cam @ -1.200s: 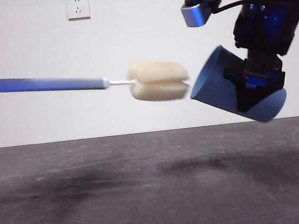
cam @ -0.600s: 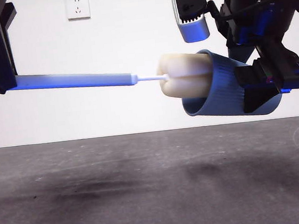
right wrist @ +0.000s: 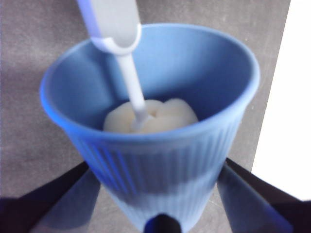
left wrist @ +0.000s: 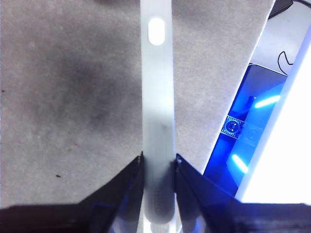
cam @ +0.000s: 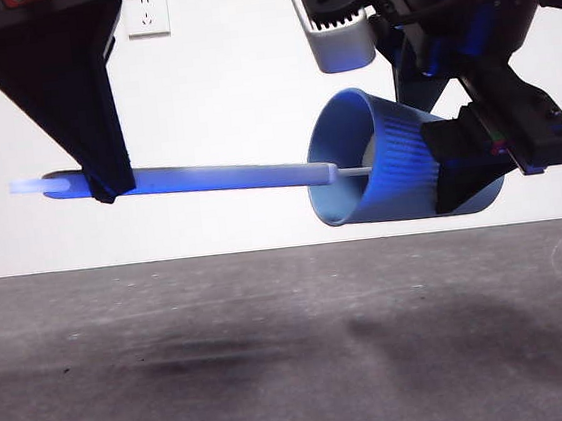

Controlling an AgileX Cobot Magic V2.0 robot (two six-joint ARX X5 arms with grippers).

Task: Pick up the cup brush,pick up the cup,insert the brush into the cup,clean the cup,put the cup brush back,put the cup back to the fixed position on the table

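We are logging both items held in the air, well above the counter (cam: 296, 350)

The cup (cam: 397, 163) is lying nearly on its side, mouth turned toward the brush. We are seeing the right gripper (right wrist: 160, 221) pinching it across the ribbed wall near the base, one jaw on either side, as the right wrist view shows

The cup brush (cam: 217, 177) is running almost level toward the cup mouth. The left gripper (left wrist: 159, 162) is pressing its jaws against the grey handle, well back from the cup, leaving only a short length of handle sticking out behind

Change since half a second ago: the sponge head (right wrist: 150, 116), then only halfway across the rim, is now sitting deep inside, near the cup's bottom. Only the thin white neck and the handle end are crossing the rim. A second ago the head was still outside, just short of the mouth. The left gripper has travelled closer to the cup, and the cup has levelled out

We are judging the insertion step done, so the cleaning strokes are now due, with both put-backs outstanding. The neck is passing near the rim; we suspect a skewed stroke could lever the cup in its grip
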